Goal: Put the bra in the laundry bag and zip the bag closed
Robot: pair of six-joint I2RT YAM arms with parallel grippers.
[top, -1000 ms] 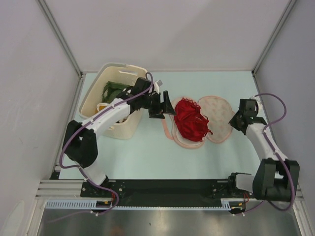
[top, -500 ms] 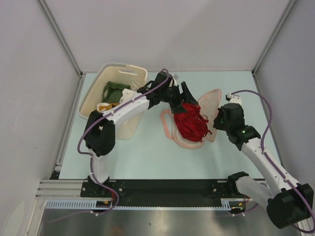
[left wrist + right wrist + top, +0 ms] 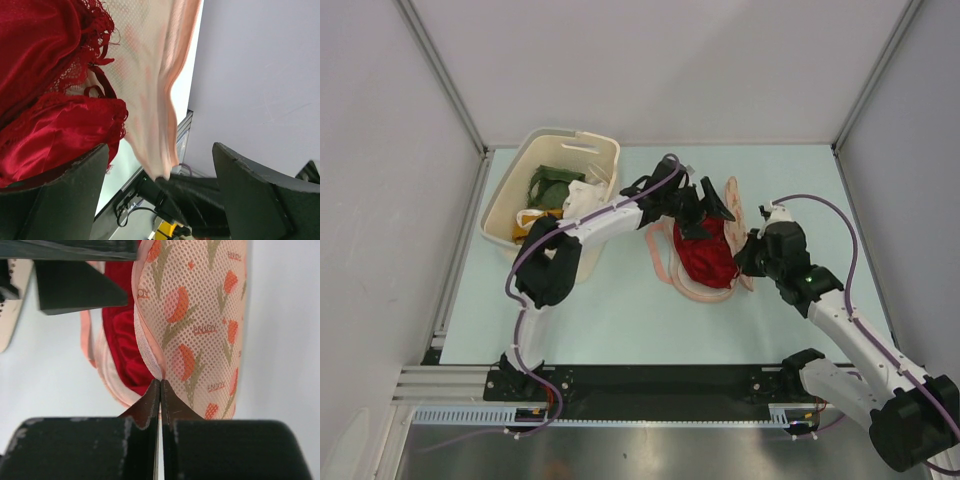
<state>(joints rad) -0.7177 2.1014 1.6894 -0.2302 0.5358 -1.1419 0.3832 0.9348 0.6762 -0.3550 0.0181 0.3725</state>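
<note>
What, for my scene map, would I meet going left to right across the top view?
Cream basket → red bra → right gripper, jaws shut on the laundry bag edge.

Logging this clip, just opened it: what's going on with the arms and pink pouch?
The right gripper, jaws shut, pinches the rim of the laundry bag, holding one mesh half up on edge. The bra lies on the other half, uncovered. The left gripper hangs open right by the bra, holding nothing. The bag is not yet zipped.
</note>
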